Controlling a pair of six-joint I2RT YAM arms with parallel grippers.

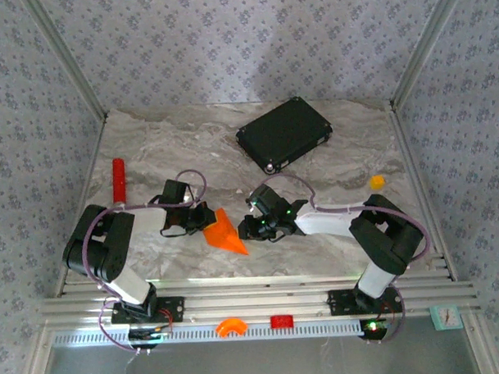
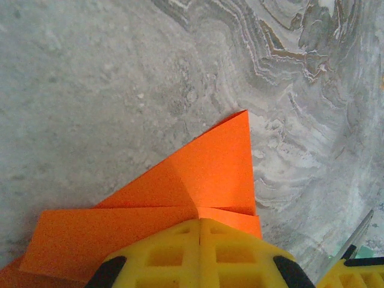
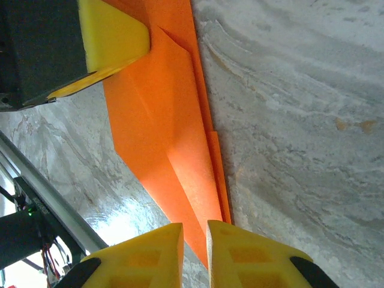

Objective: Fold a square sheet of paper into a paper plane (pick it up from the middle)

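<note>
The square sheet of paper stands folded into a bright orange pointed paper plane (image 1: 223,235) on the marble table, at the front centre between the arms. My left gripper (image 1: 203,224) is shut on its wide end; in the left wrist view the yellow fingers (image 2: 180,252) press together over the paper plane (image 2: 210,168). My right gripper (image 1: 252,229) hovers at the pointed end. In the right wrist view its gripper (image 3: 195,240) has a narrow gap, with the tip of the paper plane (image 3: 162,132) running under it. The left arm's finger (image 3: 114,36) shows at top left.
A black flat case (image 1: 284,134) lies at the back right of centre. A red cylinder (image 1: 118,180) lies at the left edge, and a small orange-yellow lump (image 1: 377,182) at the right. An orange piece (image 1: 231,326) and a red piece (image 1: 281,321) sit on the front rail.
</note>
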